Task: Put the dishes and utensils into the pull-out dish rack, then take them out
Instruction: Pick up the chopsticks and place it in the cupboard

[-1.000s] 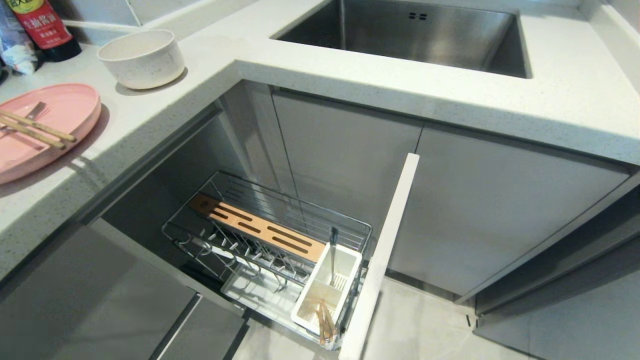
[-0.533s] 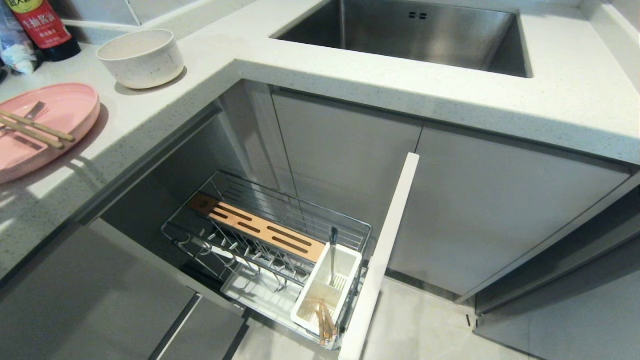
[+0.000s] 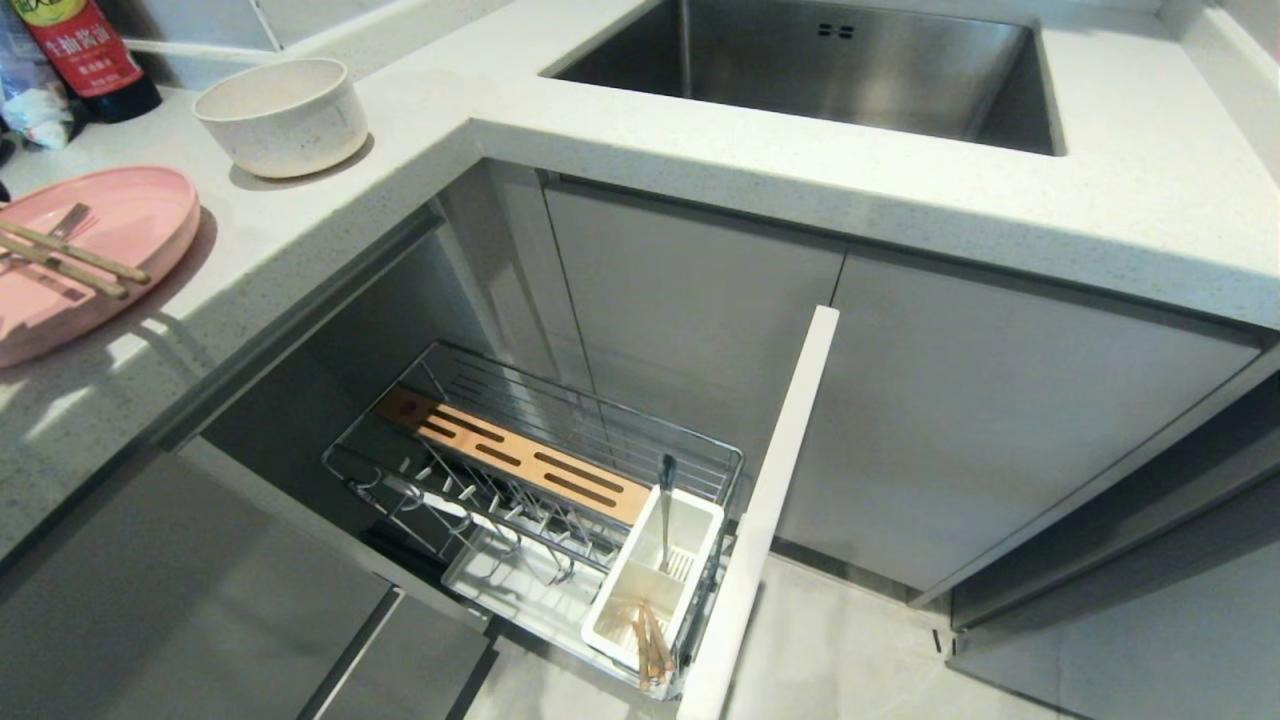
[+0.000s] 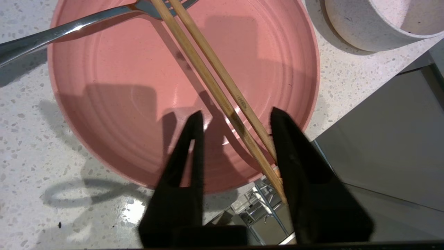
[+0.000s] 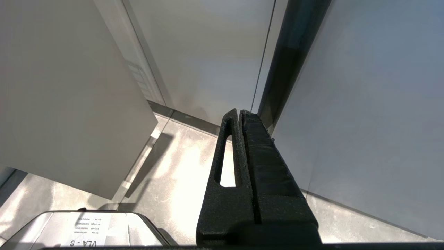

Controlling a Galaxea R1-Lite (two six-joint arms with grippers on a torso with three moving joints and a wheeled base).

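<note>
A pink plate (image 3: 75, 255) sits on the speckled white desk (image 3: 300, 235), with wooden chopsticks (image 4: 215, 83) and a silver fork (image 4: 62, 33) lying across it and a cream bowl (image 3: 283, 115) just beside it. The left hand (image 4: 236, 116) hovers over the plate's near edge, fingers spread, the chopstick ends between them. Below the desk, the pull-out dish rack (image 3: 540, 500) stands open. The right hand (image 5: 239, 114) hangs beside cabinet doors, fingers pressed together.

Steel sink (image 3: 830, 70) — soy-sauce bottle (image 3: 85, 50)
</note>
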